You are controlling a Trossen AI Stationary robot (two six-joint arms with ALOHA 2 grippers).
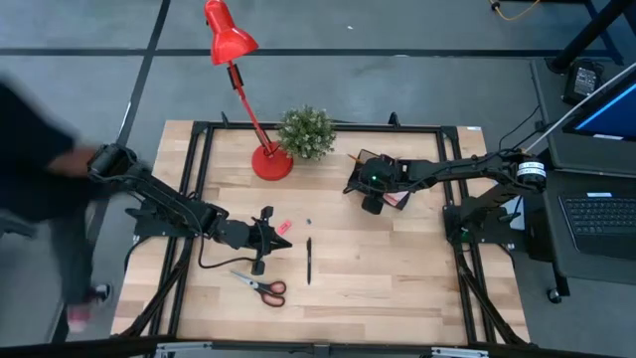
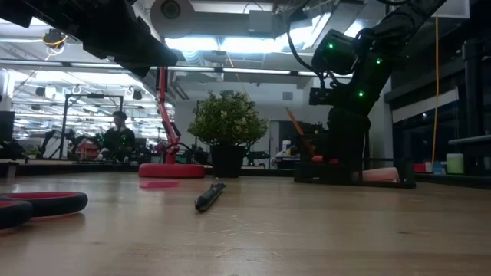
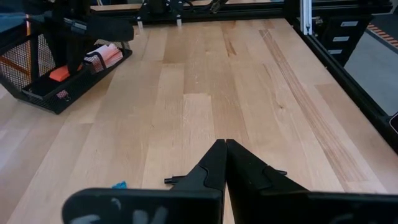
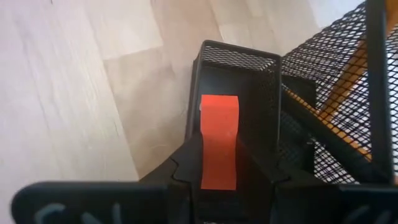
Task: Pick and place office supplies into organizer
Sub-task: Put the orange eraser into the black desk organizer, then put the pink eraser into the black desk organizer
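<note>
The red eraser (image 4: 219, 142) sat pinched in our right end effector (image 4: 219, 163) directly above the organizer (image 4: 249, 81); our left end effector (image 3: 225, 163), pressed together, waited near the surface's front.

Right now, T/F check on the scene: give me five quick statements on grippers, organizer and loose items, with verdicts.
1. The right gripper holds a red eraser over the organizer. True.
2. The left gripper is open wide. False: its fingers are shut together, holding nothing.
3. The scissors are already in the organizer. False: they lie on the table near its front edge, by the left arm.
4. A black pen lies loose on the table. True.
5. The potted plant stands at the table's front edge. False: it stands at the back, beside the lamp base.
</note>
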